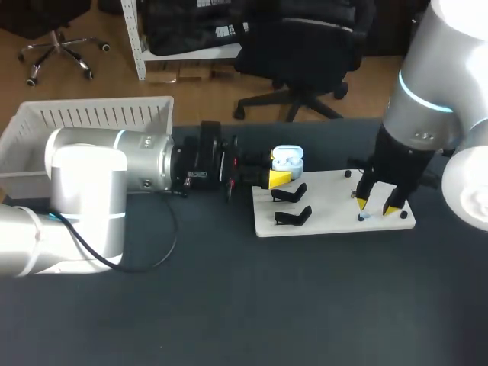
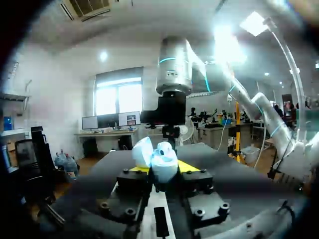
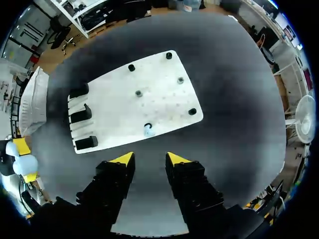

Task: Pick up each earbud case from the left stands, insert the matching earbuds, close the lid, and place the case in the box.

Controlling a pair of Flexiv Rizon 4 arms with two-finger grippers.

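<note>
Above the table, near one end of the white board, your left end effector is clamped on the open-lidded earbud case, well apart from the loose earbud. That earbud lies on the board just ahead of your right end effector, whose fingers stand parted and empty, so the right arm is nearer. The earbud is too small to tell its long axis.

A dark table carries a white board right of its middle and a white box at its far left edge.
</note>
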